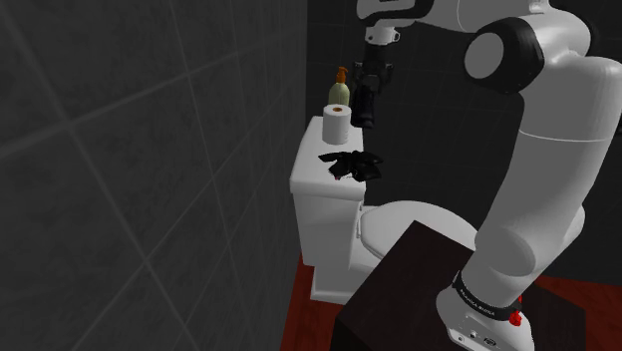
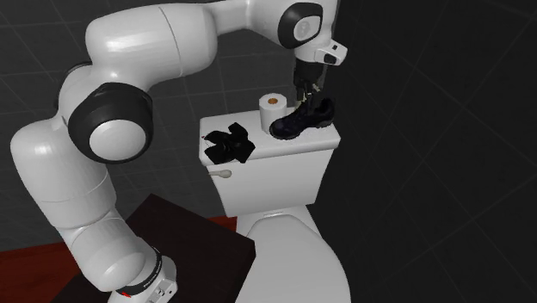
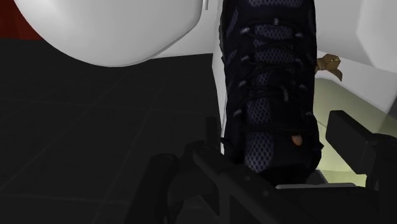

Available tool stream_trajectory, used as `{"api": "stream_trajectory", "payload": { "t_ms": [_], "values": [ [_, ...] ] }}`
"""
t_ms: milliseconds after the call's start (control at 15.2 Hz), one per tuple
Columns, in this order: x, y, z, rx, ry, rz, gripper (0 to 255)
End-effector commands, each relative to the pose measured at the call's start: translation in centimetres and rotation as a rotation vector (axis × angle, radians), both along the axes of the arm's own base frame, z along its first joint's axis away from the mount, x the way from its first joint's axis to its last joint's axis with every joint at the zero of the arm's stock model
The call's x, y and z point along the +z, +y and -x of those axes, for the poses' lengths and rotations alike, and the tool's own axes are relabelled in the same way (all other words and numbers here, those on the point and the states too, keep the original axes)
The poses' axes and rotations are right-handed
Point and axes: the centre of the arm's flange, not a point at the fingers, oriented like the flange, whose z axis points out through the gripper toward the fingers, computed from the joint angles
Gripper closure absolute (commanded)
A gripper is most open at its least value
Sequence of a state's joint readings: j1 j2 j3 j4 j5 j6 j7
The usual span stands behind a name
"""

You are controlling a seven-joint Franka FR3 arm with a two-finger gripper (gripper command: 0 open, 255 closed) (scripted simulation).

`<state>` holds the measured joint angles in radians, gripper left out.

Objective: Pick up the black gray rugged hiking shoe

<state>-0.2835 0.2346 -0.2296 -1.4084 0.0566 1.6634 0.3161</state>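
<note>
The black and grey hiking shoe (image 2: pixel 301 119) hangs tilted, toe down, just over the top of the white toilet tank (image 2: pixel 284 155). My gripper (image 2: pixel 308 93) comes down from above and is shut on the shoe near its heel. In the wrist view the laced, mesh upper of the shoe (image 3: pixel 270 95) sits clasped between my two fingers, with my gripper (image 3: pixel 280 146) around its collar. In the shoulder view the shoe (image 1: pixel 368 108) is a dark shape under my gripper (image 1: pixel 371 85), behind the toilet roll.
A white toilet roll (image 2: pixel 273 109) stands on the tank beside the shoe. A crumpled black object (image 2: pixel 229 144) lies at the tank's other end. A green bottle with a brown top (image 1: pixel 340 88) stands at the back. Dark tiled walls close in behind; the toilet bowl (image 1: pixel 409 229) is below.
</note>
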Motion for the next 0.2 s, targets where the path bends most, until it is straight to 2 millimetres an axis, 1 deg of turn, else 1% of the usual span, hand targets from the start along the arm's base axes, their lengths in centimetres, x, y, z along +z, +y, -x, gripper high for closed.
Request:
{"api": "stream_trajectory", "payload": {
  "t_ms": [0,132],
  "values": [
    [1.27,0.05,0.11,0.0,-0.001,0.001,255],
    [1.35,0.05,0.11,0.0,-0.001,0.001,255]
  ]
}}
